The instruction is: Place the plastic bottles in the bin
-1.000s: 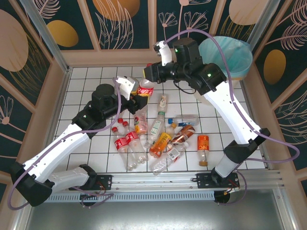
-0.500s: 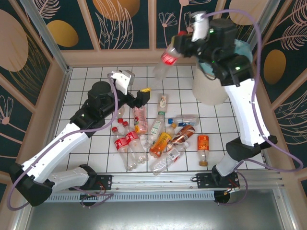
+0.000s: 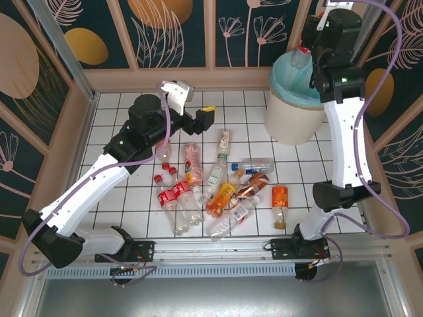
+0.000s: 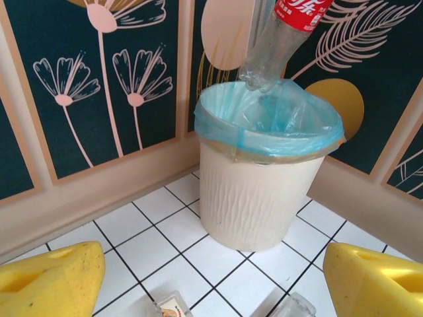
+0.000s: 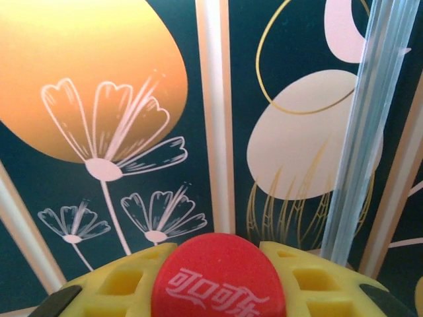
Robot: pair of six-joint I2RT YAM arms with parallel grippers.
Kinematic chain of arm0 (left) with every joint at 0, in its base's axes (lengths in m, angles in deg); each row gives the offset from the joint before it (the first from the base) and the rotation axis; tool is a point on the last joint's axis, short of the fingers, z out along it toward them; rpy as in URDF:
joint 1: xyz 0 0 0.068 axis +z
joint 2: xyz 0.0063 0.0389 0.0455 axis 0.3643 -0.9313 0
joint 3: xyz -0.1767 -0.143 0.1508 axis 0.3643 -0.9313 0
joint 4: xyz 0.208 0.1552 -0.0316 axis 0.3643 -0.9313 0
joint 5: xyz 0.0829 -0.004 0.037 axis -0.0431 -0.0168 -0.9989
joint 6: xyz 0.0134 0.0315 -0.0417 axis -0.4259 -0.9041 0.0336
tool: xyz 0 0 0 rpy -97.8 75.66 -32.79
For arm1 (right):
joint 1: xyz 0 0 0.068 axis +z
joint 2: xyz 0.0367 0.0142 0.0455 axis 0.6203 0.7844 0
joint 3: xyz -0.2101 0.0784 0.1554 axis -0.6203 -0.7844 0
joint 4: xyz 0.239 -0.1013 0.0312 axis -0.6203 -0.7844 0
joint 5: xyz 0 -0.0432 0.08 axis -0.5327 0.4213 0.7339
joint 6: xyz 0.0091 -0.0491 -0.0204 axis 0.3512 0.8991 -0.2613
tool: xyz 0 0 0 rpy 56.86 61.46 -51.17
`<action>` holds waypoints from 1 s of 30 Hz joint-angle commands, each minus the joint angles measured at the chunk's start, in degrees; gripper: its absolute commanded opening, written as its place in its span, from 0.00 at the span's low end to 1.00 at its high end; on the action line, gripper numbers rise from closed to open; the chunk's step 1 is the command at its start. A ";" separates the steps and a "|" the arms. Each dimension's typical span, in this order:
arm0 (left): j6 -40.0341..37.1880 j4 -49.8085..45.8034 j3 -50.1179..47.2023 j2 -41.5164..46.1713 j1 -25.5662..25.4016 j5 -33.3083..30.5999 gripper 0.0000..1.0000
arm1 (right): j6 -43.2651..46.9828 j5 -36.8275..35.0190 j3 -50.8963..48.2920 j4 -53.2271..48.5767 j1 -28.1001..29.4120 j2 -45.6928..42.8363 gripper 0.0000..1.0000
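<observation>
- Top view: right gripper [image 3: 308, 45] clamped on the held bottle [image 3: 297, 61], above the 12 o'clock side of the bin [image 3: 291, 122] mouth. Loose plastic bottles [image 3: 218, 181] lie at 5 o'clock from the left gripper [image 3: 203, 119], the nearer arm.
- Left wrist view: left fingers [image 4: 49, 281] wide apart, empty. Held bottle's long axis clearly slanted, base probably inside the bag rim.
- Right wrist view: red cap [image 5: 218, 281] pinched between yellow pads [image 5: 92, 294]. Judgement: plain release should drop it in.

There, the red-labelled bottle [image 4: 281, 39] over the bin [image 4: 254, 191] runs off the top edge; from the right wrist, its red cap [image 5: 218, 281] hides the whole body.
</observation>
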 commanded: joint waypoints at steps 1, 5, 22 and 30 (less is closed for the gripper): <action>0.75 0.15 -0.52 -0.13 0.03 0.89 0.85 | 2.00 -4.41 -2.78 4.86 0.05 1.46 0.00; 1.79 1.61 -2.60 0.28 0.01 0.51 0.85 | 1.04 -4.16 -4.74 3.04 0.05 3.57 0.00; 4.35 -2.74 -1.99 -3.42 0.09 -6.10 0.88 | -4.30 5.29 -17.56 0.70 -2.10 4.72 0.23; 5.86 -4.30 -1.86 -3.22 0.05 -8.76 0.89 | -4.97 8.00 -17.09 -0.26 -2.67 4.05 0.50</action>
